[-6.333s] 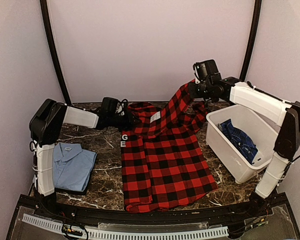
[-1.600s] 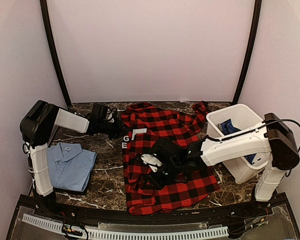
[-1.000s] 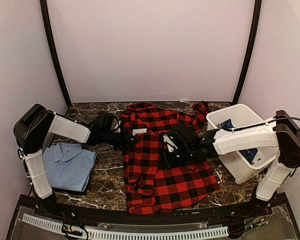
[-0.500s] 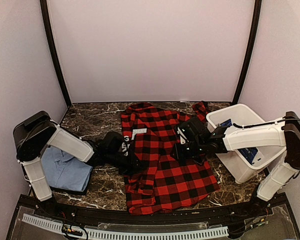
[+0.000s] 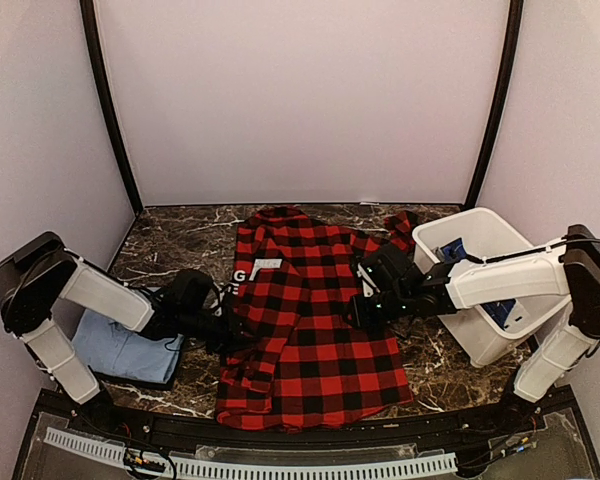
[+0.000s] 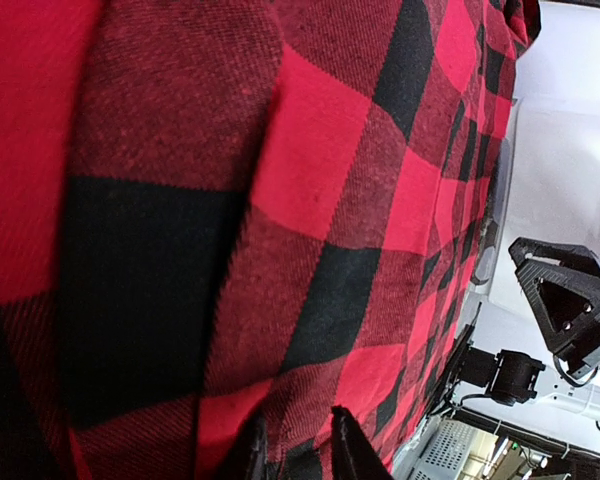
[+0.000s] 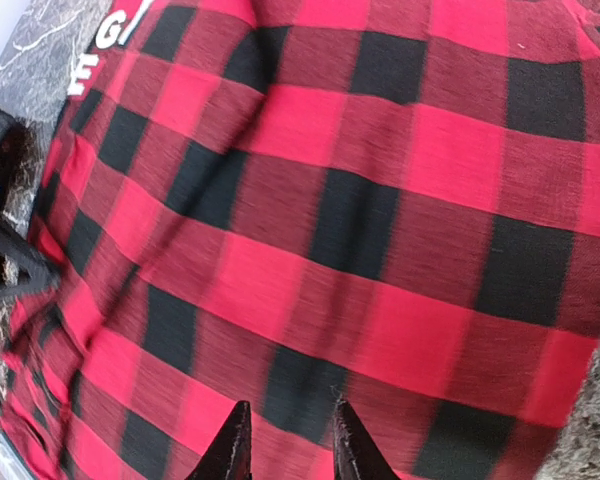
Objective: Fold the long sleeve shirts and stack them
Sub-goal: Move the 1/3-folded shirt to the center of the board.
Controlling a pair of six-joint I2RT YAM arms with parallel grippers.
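The red-and-black checked flannel shirt (image 5: 310,335) lies spread across the middle of the table, with its white neck label (image 5: 266,265) near the collar. My left gripper (image 5: 228,328) is low at the shirt's left edge. In the left wrist view (image 6: 298,455) its jaws stand narrow, with flannel cloth (image 6: 330,200) between them. My right gripper (image 5: 358,300) hovers over the shirt's right half. In the right wrist view (image 7: 288,440) its fingers are apart just above the cloth (image 7: 380,200). The light blue shirt (image 5: 115,350) lies folded at the front left, partly hidden by my left arm. The dark blue shirt (image 5: 458,252) is in the bin.
A white plastic bin (image 5: 470,330) stands at the right, close behind my right forearm. The table is dark marble (image 5: 170,240). Black frame posts stand at the back corners, and a rail runs along the front edge.
The left gripper has moved forward and left along the shirt's edge. The front part of the flannel has slid left with it. The right gripper has come down and moved toward the front.
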